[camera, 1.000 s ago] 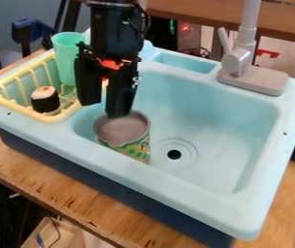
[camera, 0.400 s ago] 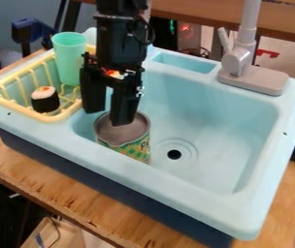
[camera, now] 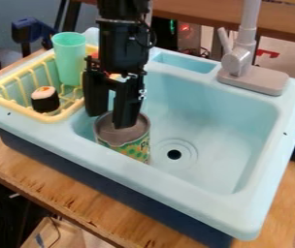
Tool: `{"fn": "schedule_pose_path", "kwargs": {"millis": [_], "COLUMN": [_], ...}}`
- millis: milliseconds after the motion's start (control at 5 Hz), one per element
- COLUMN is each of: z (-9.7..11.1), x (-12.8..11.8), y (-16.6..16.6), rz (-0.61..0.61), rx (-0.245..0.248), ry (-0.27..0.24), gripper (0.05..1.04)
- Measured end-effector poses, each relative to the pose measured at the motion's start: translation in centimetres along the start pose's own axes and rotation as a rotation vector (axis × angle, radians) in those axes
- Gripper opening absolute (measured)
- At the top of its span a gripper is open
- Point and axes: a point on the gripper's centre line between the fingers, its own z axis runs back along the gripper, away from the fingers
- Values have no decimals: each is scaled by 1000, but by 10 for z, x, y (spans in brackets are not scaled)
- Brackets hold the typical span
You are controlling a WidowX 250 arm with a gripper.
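The black gripper (camera: 112,120) hangs over the left part of the sink basin, pointing down. Its two fingers stand apart with nothing gripped between them. Just below is an open tin can (camera: 134,147) with a green and yellow label, standing in the basin; one fingertip overlaps the can's opening, and whether it touches the can I cannot tell. To the left, a yellow dish rack (camera: 49,117) holds a sushi piece (camera: 45,100) and a green cup (camera: 70,59).
The light blue sink (camera: 176,182) has a raised rim around the basin and a drain (camera: 174,154) right of the can. A grey faucet (camera: 239,60) rises at the back right. The sink rests on a wooden counter (camera: 72,196).
The gripper has come down and shifted slightly right, closer to the can. The can, sushi piece and cup have stayed in place.
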Motion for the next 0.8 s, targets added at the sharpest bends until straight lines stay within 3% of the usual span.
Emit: {"fn": "schedule_pose_path", "kwargs": {"millis": [400,800], "z": [0,-11], "x": [7,16], "y": [-4,-20], "rz": [-19,-29], "rx": [-25,-101], "ry": [-41,-74], "gripper": [1001,1001]}}
